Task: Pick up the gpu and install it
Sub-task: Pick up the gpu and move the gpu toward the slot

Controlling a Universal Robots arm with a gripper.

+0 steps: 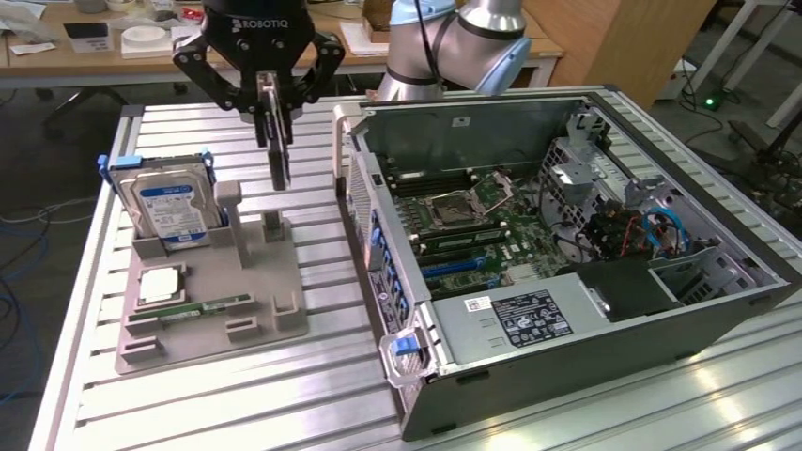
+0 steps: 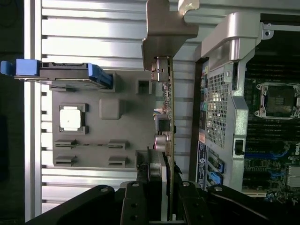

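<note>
My gripper (image 1: 273, 103) is shut on the gpu (image 1: 278, 150), a thin dark card that hangs edge-on and upright from the fingers. The card is lifted clear of the grey holder tray (image 1: 239, 272), above the tray's upright post and just off the open computer case (image 1: 564, 235) on the exterior view's left. In the wrist view the gpu (image 2: 167, 108) runs straight out from my gripper (image 2: 162, 183), with its silver bracket (image 2: 164, 28) at the far end. It hangs between the tray (image 2: 126, 140) and the case wall (image 2: 220, 108).
A silver hard drive (image 1: 176, 207) with a blue label stands in the tray, with a processor chip (image 1: 160, 285) and a green memory stick (image 1: 201, 308) lying nearer the front. The motherboard (image 1: 483, 225) lies exposed inside the case. A desk stands behind the slatted table (image 1: 188, 404).
</note>
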